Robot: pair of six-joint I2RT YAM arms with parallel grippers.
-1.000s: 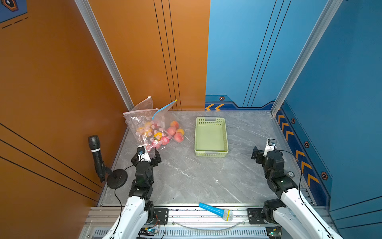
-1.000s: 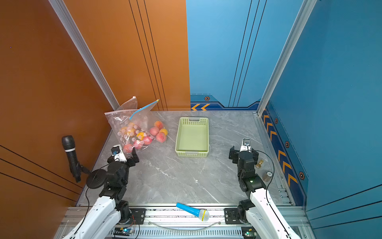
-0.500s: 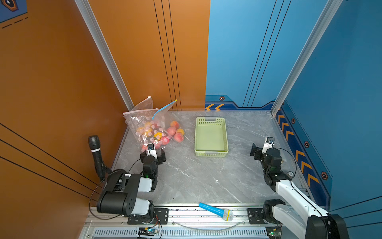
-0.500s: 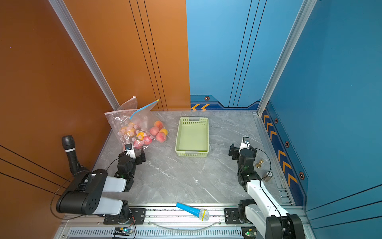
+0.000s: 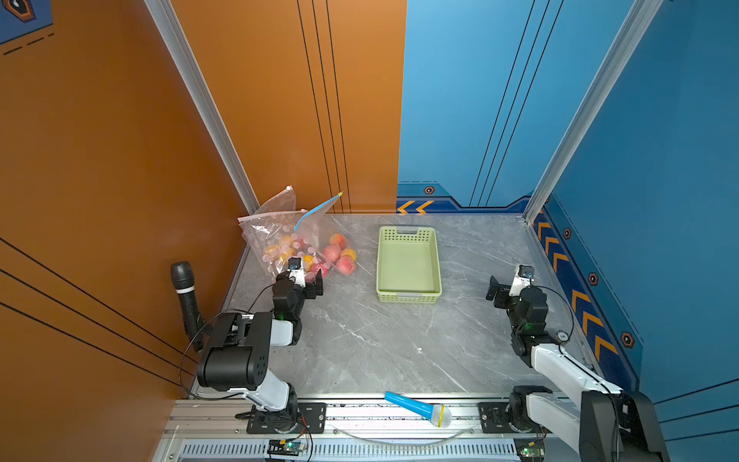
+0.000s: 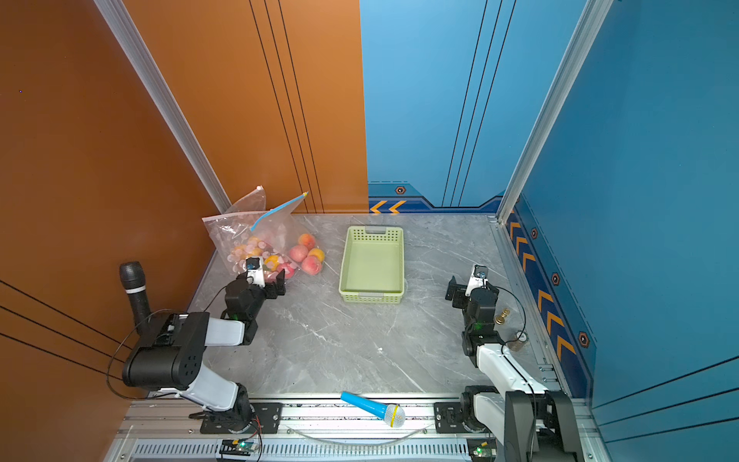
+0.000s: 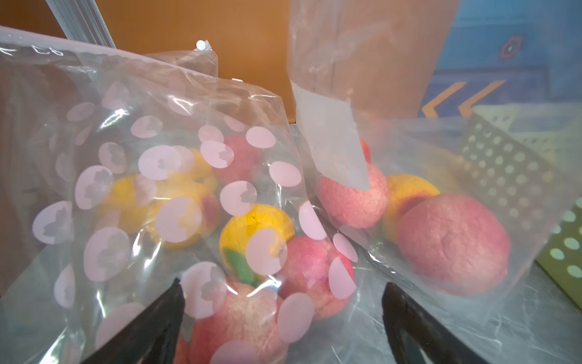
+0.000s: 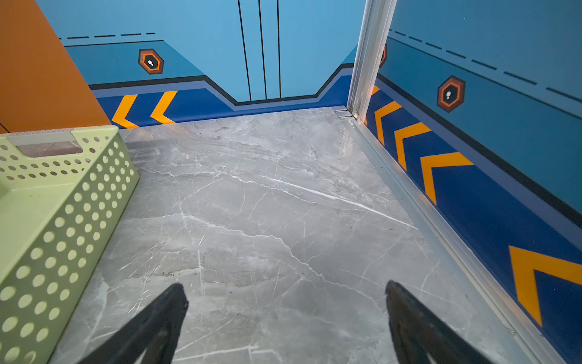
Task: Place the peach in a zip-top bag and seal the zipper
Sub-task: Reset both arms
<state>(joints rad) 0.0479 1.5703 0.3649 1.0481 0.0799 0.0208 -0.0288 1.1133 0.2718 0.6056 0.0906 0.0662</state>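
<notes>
Both bags of peaches lie on the grey marble desk (image 5: 380,340), left of the green perforated basket (image 5: 408,298), against the orange wall. The bag farther from the basket is a clear zip-top bag with pale pink dots (image 5: 276,240). It holds yellow and red peaches (image 7: 252,227). The one nearer the basket is a plain clear zip-top bag (image 5: 320,224) whose blue zipper strip (image 5: 316,210) sticks up. Several red and orange peaches (image 5: 338,254) sit behind its film, just beside the basket's left wall.

The left gripper (image 5: 300,276) is at the dotted bag's near corner, left of the basket. Its jaws are spread wide on either side of a bagged pink peach (image 7: 239,315). Whether they touch the film cannot be told.

The right gripper (image 5: 508,286) hangs right of the basket with its jaws wide and nothing between them but bare desk.

A black microphone (image 5: 184,288) stands far left of the basket, and a blue microphone (image 5: 416,408) lies in front of it on the rail.
</notes>
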